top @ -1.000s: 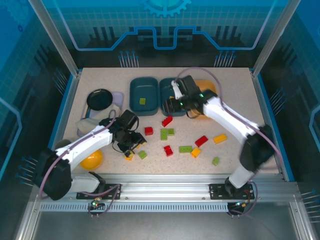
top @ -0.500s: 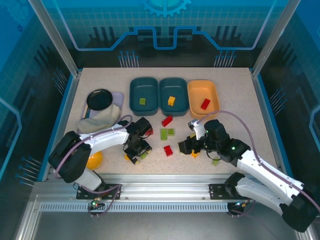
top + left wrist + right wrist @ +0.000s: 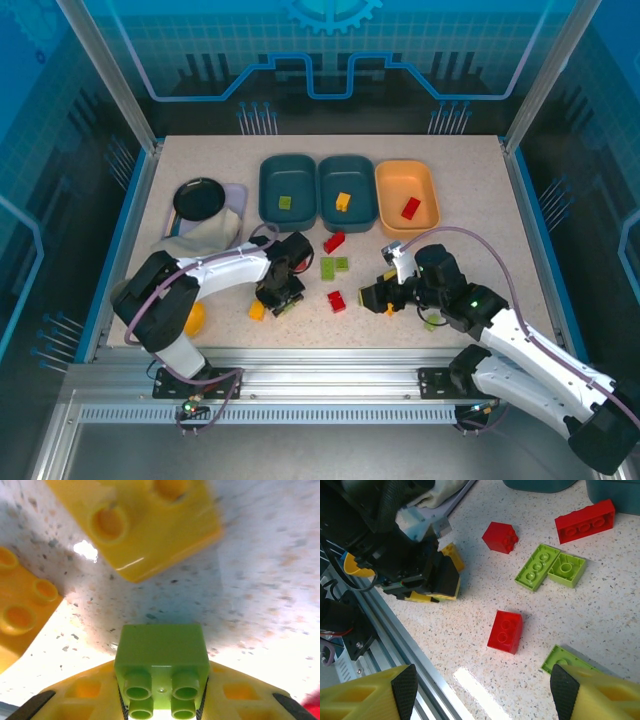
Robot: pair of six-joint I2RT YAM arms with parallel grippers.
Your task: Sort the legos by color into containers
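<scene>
My left gripper (image 3: 281, 296) is low on the table, shut on a small green lego (image 3: 162, 667) held between its yellow fingers (image 3: 80, 695). A yellow lego (image 3: 150, 525) and an orange one (image 3: 20, 610) lie just beyond it. My right gripper (image 3: 386, 296) hovers open over a red lego (image 3: 506, 631), with a green lego (image 3: 565, 659) by its right finger. The left teal container (image 3: 288, 180) holds a green lego, the middle teal one (image 3: 347, 178) a yellow one, the orange one (image 3: 407, 180) a red one. More red (image 3: 334, 242) and green legos (image 3: 327, 268) lie loose mid-table.
A black round dish (image 3: 199, 198) on a lavender tray (image 3: 235, 192), a crumpled cloth (image 3: 205, 235) and a round yellow object (image 3: 193, 318) sit at the left. The aluminium front rail (image 3: 420, 655) runs close below the right gripper. My left gripper (image 3: 427, 575) is near the loose legos.
The left gripper has closed on the green lego and shifted slightly right. The right arm came back from the containers to the table's middle and has since stayed nearly still.
</scene>
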